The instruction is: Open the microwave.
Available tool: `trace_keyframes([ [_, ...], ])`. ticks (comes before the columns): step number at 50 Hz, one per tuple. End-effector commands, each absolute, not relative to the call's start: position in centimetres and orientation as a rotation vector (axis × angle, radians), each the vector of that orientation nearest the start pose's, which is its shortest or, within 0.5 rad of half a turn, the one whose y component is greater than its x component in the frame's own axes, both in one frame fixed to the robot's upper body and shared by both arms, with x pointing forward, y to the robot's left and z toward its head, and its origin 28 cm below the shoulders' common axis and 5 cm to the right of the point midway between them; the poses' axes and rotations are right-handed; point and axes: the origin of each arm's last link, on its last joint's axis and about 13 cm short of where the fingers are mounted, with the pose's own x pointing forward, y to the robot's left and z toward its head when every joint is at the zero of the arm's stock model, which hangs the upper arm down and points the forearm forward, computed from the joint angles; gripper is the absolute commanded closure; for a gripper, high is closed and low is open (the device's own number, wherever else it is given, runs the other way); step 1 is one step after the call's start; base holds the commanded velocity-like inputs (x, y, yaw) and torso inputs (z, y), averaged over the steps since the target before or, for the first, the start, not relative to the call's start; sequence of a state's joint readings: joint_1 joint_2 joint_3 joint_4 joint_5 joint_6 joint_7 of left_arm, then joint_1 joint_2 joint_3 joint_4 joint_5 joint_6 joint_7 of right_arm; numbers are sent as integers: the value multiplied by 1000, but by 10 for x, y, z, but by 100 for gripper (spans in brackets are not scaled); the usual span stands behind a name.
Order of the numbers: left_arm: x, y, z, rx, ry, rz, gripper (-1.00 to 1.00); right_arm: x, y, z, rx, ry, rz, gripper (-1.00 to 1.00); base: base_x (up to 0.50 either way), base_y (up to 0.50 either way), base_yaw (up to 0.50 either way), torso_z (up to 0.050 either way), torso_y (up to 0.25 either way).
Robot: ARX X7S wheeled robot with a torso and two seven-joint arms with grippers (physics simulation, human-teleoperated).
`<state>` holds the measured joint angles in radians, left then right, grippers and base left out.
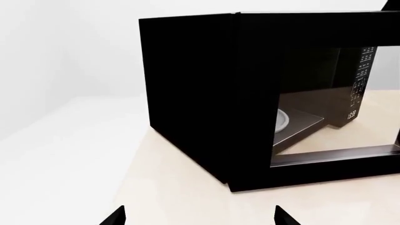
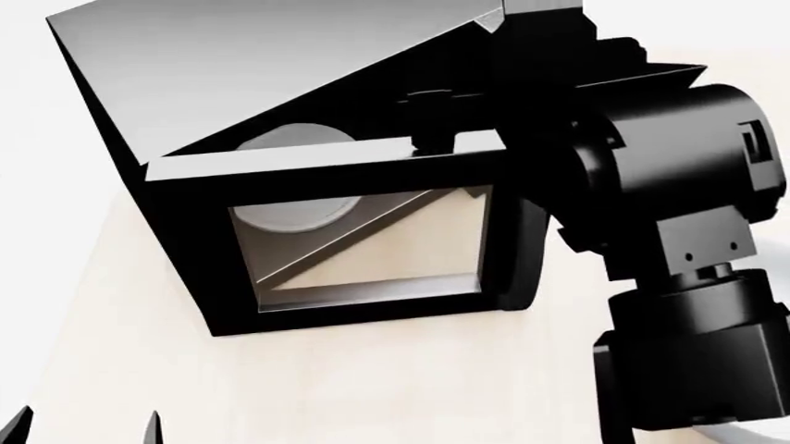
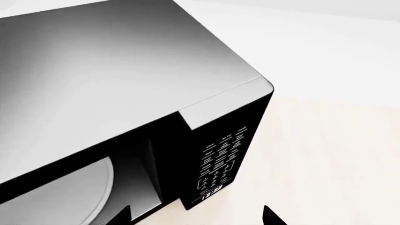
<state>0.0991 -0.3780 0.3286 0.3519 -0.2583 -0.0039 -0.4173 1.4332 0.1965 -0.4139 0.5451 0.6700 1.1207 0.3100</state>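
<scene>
The microwave (image 2: 247, 83) is a black box with a grey top, standing on a pale table. Its windowed door (image 2: 370, 166) stands swung open on its left hinge, facing me. The white turntable plate (image 2: 296, 208) shows inside, and the button panel (image 3: 218, 164) is uncovered. My left gripper (image 1: 198, 216) hangs open and empty, low and to the left, apart from the microwave's left side (image 1: 187, 93). My right gripper (image 3: 196, 216) is open in front of the panel, holding nothing. In the head view my right arm (image 2: 667, 185) hides its fingers.
The beige table top (image 2: 370, 388) stretches in front of the open door. White floor or wall surrounds it on the left (image 1: 56, 154). My bulky right arm fills the right side of the head view, close to the door's free edge (image 2: 524, 250).
</scene>
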Motion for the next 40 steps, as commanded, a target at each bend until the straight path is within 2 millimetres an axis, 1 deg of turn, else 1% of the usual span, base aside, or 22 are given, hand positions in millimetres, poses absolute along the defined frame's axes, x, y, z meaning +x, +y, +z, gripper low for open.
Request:
trace_keyframes([
  [1,175,208,56,13,-134,-2,-100,381,-92,286,-88,387,75,-100,0,0,0,0,0],
  [30,176,209,57,14,-136,1,-100,350,-91,275,-93,402,155,-100,0,0,0,0,-1],
  [40,176,208,57,16,-135,-1,-100,338,-92,277,-93,385,185,-100,0,0,0,0,-2],
])
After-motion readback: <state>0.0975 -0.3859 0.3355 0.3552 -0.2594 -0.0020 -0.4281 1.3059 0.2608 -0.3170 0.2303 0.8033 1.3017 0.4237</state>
